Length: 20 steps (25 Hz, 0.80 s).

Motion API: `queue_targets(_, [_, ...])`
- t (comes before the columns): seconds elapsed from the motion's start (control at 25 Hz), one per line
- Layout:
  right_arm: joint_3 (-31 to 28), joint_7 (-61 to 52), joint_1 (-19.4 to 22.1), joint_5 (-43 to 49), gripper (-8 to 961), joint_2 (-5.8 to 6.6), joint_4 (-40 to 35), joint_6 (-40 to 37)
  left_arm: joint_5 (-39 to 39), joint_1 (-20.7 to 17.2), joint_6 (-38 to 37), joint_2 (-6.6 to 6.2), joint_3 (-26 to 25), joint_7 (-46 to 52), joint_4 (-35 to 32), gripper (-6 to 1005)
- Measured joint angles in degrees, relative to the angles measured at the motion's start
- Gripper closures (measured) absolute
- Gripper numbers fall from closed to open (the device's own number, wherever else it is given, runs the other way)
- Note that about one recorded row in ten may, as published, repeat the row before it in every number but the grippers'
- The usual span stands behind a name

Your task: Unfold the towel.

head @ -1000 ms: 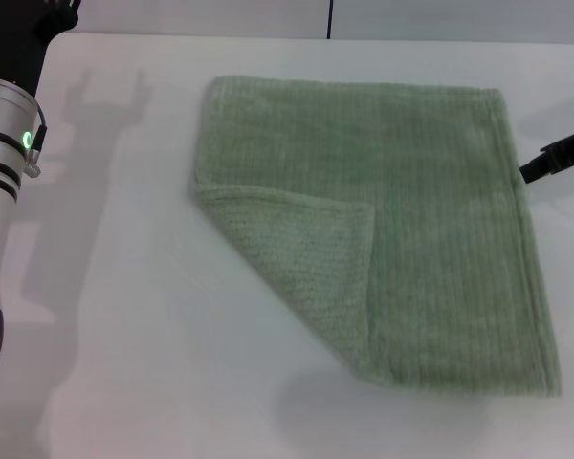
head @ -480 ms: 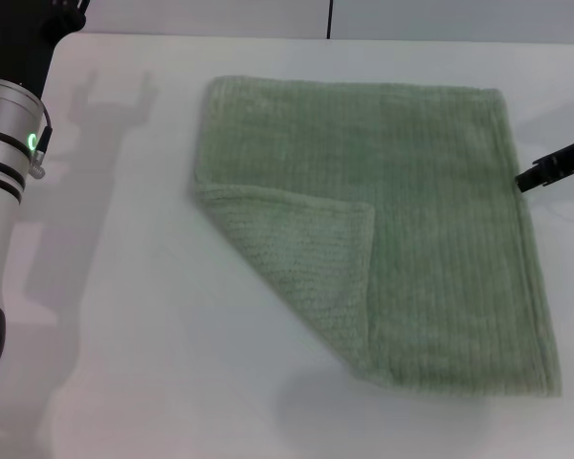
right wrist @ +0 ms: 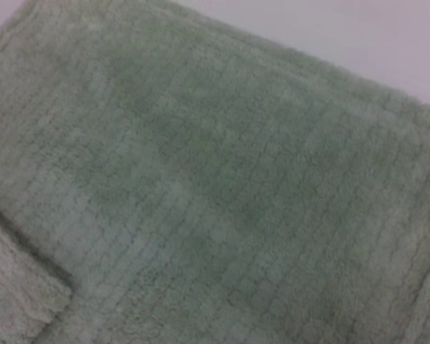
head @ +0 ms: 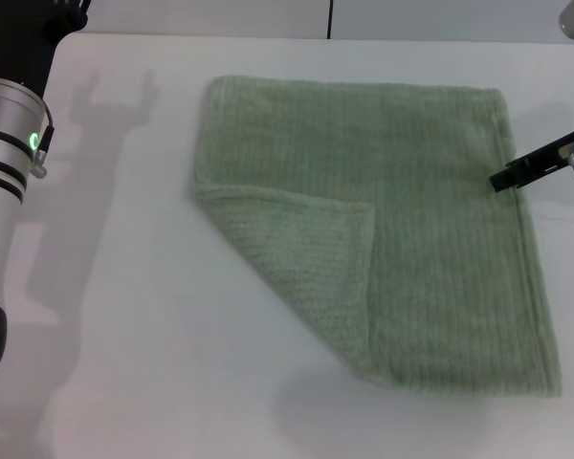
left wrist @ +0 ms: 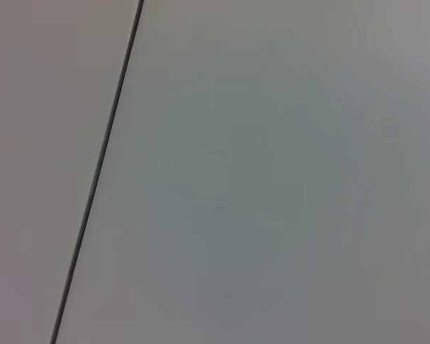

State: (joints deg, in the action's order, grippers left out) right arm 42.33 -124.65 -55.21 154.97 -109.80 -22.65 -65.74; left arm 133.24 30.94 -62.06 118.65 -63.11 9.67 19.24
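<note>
Towel (head: pixel 402 220): flat on table (head: pixel 124 335), near-left corner folded inward.
Right gripper (head: pixel 502 179): over right hem; fingers' state apparently not discernible.
Left gripper (head: pixel 33 14): far-left, mostly cropped.
Open room: left, near sides.

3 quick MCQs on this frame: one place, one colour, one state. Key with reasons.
1. Which part of the towel is folded over?
A. near-left corner
B. far-right corner
C. whole far edge

2. What colour is the towel?
A. navy
B. pale green
C. red

3. How does the towel lie?
A. rolled up
B. hanging off the table
C. flat on the table, one corner folded

Key: A, a triangular flap lies over the near-left part; B, pale green in head and right wrist views; C, it is spread flat except for that flap.
</note>
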Motion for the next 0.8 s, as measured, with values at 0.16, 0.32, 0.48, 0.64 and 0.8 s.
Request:
queue_targets(0.16, [0.0, 0.0, 0.0, 0.0, 953, -0.03, 0.3, 0.3, 0.0, -0.1, -0.2, 0.00, 0.0, 0.0, 0.0, 186])
queue_targets(0.32, [0.0, 0.1, 0.3, 0.0, 953, -0.18, 0.5, 0.8, 0.0, -0.2, -0.7, 0.00, 0.5, 0.0, 0.0, 186])
queue_targets(0.48, [0.1, 0.3, 0.5, 0.0, 954, -0.27, 0.7, 1.0, 0.0, -0.2, -1.0, 0.00, 0.7, 0.1, 0.0, 186])
queue_targets(0.64, [0.1, 0.6, 0.3, 0.2, 954, -0.27, 2.0, 2.0, 0.0, -0.6, -1.1, -0.01, 1.1, 0.1, 0.9, 186])
queue_targets(0.8, [0.1, 0.8, 0.2, 0.3, 953, -0.27, 2.5, 2.3, 0.0, -0.9, -1.0, -0.07, 1.4, 0.1, 1.8, 186])
